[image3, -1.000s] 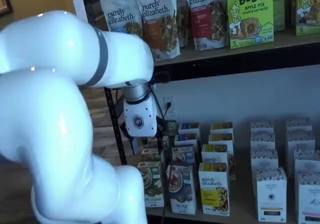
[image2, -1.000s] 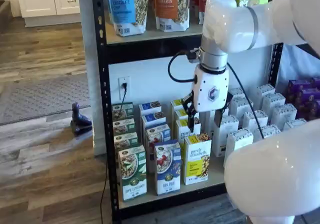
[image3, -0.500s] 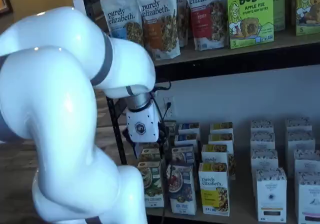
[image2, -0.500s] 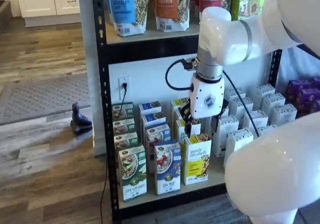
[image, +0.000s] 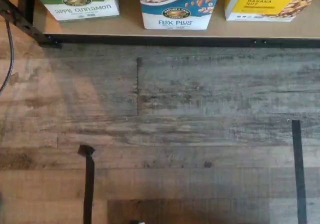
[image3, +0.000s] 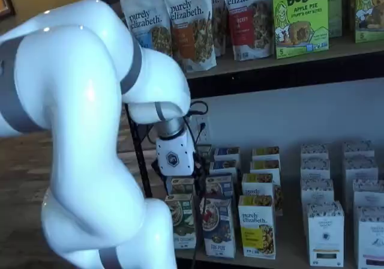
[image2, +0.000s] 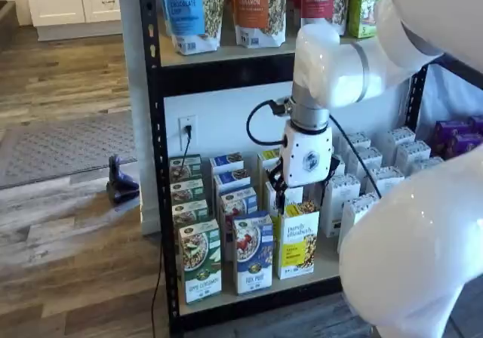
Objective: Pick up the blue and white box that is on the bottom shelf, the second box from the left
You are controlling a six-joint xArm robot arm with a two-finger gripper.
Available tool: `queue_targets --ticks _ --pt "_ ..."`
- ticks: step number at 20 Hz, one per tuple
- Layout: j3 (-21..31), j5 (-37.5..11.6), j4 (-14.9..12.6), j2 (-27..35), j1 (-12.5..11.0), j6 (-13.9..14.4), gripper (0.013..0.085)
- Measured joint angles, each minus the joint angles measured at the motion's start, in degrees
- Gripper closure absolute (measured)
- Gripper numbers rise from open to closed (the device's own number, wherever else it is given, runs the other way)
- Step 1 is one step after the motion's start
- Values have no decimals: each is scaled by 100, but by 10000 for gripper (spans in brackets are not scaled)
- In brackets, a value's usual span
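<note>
White gripper (image2: 290,195) has sunk lower and leftward toward the blue and white box (image2: 253,252), fingers apart.

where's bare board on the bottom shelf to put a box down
Bare board shows on the bottom shelf to the right of the yellow-and-white box, in front of the white boxes. The front rows with the blue and white box are packed tight.

Many boxes (image: 176,6) along 1 bottom shelf (image: 150,35).
</note>
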Motion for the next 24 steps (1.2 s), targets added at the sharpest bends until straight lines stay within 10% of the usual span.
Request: queue_targets --ticks 12,24 --pt "66 -1333 -164 1057 -49 73 130" --pt "-87 -2429 561 2308 -27 -565 130"
